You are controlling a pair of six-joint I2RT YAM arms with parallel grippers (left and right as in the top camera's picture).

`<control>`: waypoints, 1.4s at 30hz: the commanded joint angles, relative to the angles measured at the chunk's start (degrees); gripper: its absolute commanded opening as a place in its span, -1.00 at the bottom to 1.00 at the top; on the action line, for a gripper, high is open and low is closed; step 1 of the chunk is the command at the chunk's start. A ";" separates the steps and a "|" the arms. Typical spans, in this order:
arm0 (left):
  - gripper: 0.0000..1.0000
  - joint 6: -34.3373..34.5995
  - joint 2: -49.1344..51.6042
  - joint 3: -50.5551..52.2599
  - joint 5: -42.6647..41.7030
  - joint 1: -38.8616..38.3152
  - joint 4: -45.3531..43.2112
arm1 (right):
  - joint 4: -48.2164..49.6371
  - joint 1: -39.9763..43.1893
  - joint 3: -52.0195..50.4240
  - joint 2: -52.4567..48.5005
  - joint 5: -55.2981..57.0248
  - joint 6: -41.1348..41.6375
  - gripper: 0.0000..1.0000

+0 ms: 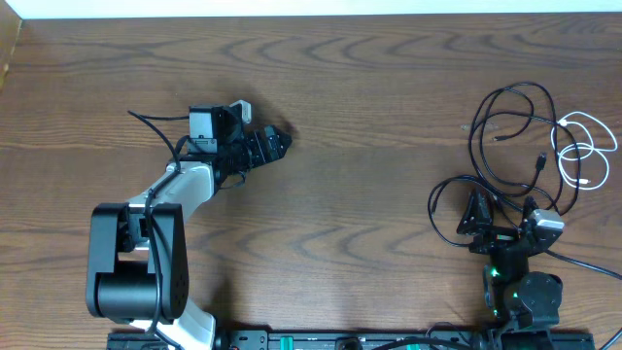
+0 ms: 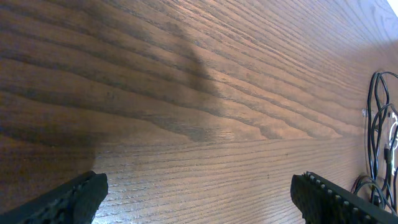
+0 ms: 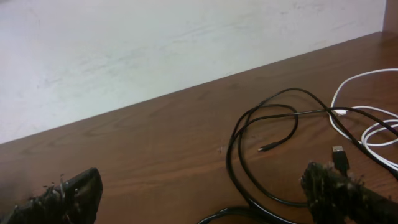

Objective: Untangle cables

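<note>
Cables (image 1: 521, 86) sit in a loose heap at the right side of the overhead frame, on the brown wood-grain bench (image 1: 369, 78). Black cords sprawl in wide, overlapping loops, thin and glossy. One white cord (image 1: 586, 148) curls in smaller rings at the far right edge, crossing the black ones. From the right wrist view, a black loop (image 3: 233, 149) runs round in a long oval. A slim plug tip (image 3: 264, 148) rests inside it, a chunkier black plug (image 3: 339, 152) lies at lower right, and the white cord (image 3: 367, 76) sweeps in from the right. Behind the bench stands a pale, matte wall (image 3: 155, 43).

Right gripper (image 1: 503, 212) is at lower right of the overhead frame, just below the heap, fingers spread wide with nothing between them (image 3: 202, 193). One black loop lies close beside it; contact I cannot tell.

Left gripper (image 1: 277, 141) is over bare wood left of centre, well apart from the heap. Its ridged dark fingers are spread wide too (image 2: 199, 193), and the cords (image 2: 375, 124) show only at the right edge of its view.
</note>
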State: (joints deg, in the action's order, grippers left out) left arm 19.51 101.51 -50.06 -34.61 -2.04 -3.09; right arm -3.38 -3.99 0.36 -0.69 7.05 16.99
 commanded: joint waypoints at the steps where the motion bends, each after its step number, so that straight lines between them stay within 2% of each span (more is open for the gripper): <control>1: 1.00 -0.33 -0.33 0.24 -0.33 -0.13 -0.02 | -0.33 -0.20 -0.04 0.44 -0.17 0.13 0.99; 42: 1.00 -0.31 2.34 0.24 -0.33 -0.17 -0.02 | -0.31 2.47 -0.04 0.46 -0.17 0.13 0.98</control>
State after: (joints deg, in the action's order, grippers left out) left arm 19.51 103.07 -50.06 -34.61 -2.04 -3.11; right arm -3.38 -1.34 0.36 -0.69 7.05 16.99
